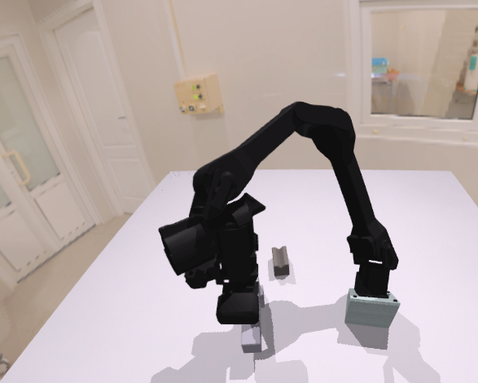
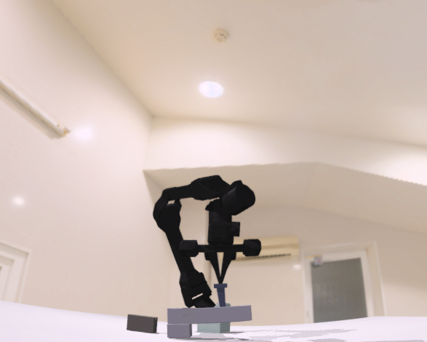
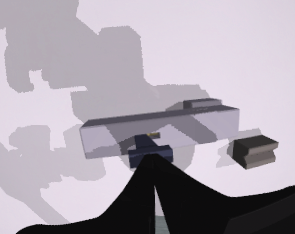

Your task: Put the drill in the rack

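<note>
A dark blue T-shaped piece, which looks like the key, stands upright at the lilac beam, its flat head above the beam. My gripper points down and is shut and empty, its tips at the top of that head. A small brass-coloured patch shows in the beam beside the key's stem; I cannot tell if it is part of the drill. The drill is otherwise not visible. The brown V-grooved rack is empty. In the top view the fingertips are hidden.
The beam rests at one end on a lilac block, and its other end overhangs. The grey-green base block stands under the arm's foot. The rack stands near the supported end of the beam.
</note>
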Action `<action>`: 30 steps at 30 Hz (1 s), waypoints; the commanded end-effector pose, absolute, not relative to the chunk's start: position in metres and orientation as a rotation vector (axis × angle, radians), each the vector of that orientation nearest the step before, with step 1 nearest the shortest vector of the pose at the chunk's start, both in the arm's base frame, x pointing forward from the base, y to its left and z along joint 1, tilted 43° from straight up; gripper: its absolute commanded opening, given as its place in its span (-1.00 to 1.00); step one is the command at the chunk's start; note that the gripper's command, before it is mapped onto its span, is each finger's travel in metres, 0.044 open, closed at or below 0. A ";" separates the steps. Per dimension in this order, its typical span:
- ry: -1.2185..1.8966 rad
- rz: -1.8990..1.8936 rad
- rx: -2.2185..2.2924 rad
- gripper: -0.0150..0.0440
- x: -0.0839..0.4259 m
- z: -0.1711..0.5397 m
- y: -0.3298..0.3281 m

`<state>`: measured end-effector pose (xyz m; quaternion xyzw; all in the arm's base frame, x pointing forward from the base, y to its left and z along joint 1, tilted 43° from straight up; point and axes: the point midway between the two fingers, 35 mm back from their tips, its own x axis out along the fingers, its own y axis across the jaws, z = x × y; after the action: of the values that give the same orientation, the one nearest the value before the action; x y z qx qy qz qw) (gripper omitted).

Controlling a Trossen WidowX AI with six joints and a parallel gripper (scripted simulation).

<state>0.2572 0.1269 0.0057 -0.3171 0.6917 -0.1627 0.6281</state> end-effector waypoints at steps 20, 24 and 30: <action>1.633 -0.397 -0.747 -0.49 0.249 -0.015 0.107; 1.633 -0.396 -0.747 -0.14 0.254 -0.004 0.120; 1.634 -0.395 -0.746 0.40 0.260 0.037 0.158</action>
<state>0.2555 0.1381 0.0191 -0.3253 0.7076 -0.1721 0.6032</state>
